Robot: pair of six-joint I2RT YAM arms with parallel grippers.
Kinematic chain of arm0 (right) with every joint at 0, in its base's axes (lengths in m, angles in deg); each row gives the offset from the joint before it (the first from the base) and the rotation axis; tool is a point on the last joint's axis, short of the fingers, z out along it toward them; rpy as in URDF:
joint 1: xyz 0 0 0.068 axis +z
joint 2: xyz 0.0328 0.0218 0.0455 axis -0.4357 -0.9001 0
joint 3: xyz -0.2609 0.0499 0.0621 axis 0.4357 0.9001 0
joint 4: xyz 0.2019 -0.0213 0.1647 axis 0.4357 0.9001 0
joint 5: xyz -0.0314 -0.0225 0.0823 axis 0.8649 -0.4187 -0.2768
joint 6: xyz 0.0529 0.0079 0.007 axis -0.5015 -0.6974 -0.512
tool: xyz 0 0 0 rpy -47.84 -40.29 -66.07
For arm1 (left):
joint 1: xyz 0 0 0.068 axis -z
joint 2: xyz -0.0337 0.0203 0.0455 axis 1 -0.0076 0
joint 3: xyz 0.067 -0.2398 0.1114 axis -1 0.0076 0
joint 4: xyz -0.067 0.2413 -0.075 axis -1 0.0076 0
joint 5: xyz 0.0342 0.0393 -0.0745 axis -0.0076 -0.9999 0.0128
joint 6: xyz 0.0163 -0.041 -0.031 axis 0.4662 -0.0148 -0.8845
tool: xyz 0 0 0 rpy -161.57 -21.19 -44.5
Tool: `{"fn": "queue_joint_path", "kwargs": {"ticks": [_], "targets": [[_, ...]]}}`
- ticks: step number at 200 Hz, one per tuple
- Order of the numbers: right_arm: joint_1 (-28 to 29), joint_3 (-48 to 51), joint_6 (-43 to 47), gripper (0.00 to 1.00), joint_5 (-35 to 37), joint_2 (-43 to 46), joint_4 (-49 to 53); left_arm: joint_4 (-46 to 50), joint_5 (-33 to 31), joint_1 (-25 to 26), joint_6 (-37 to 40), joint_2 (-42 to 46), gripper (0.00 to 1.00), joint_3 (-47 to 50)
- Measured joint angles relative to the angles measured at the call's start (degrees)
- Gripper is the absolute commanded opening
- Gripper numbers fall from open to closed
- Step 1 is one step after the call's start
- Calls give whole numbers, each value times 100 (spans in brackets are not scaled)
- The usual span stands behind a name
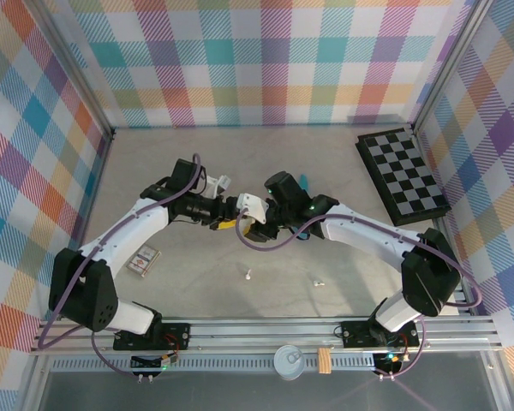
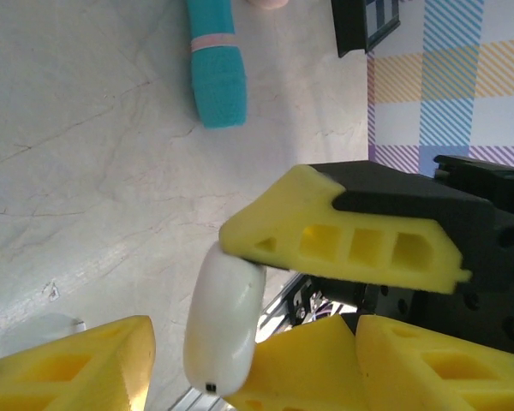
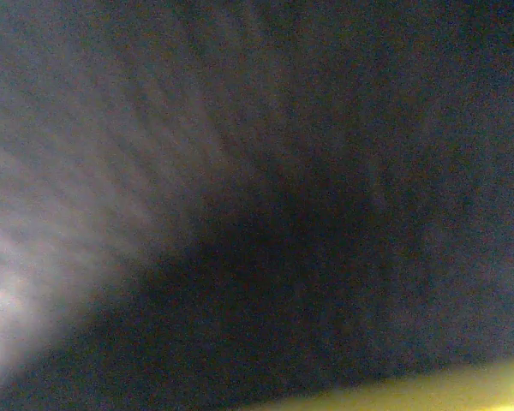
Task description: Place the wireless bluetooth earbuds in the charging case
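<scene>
Grey table (image 1: 197,291); two tiny white earbuds (image 1: 249,276) (well apart).

Table (image 1: 197,300): pale grey, marbled, with left pincer (image 1: 230,223) and right pincer (image 1: 259,224) meeting over its middle. On the near side of the pincers lie one white earbud (image 1: 249,275) and a second earbud (image 1: 317,283), apart from each other; a small box (image 1: 143,260) sits well left of the left pincer. Teal stick (image 2: 216,86) lies just beyond the right pincer, and a chessboard (image 1: 403,175) lies flat far to its right, by the wall.
</scene>
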Motion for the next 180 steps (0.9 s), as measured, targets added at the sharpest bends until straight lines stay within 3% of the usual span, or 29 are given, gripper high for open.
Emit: {"fn": "queue_joint_path", "kwargs": {"ticks": [83, 101, 136, 180], "targets": [[0, 37, -197, 48, -223, 168, -166, -264, 195, 87, -136, -83, 20, 98], [-20, 42, -236, 51, -262, 170, -166, -302, 190, 87, -111, -83, 17, 101], [-66, 70, -391, 72, -275, 295, -234, -560, 164, 83, -258, 81, 14, 197], [-638, 955, -1193, 72, -1180, 1399, -1224, -2039, -173, 70, -553, 761, 14, 791]]}}
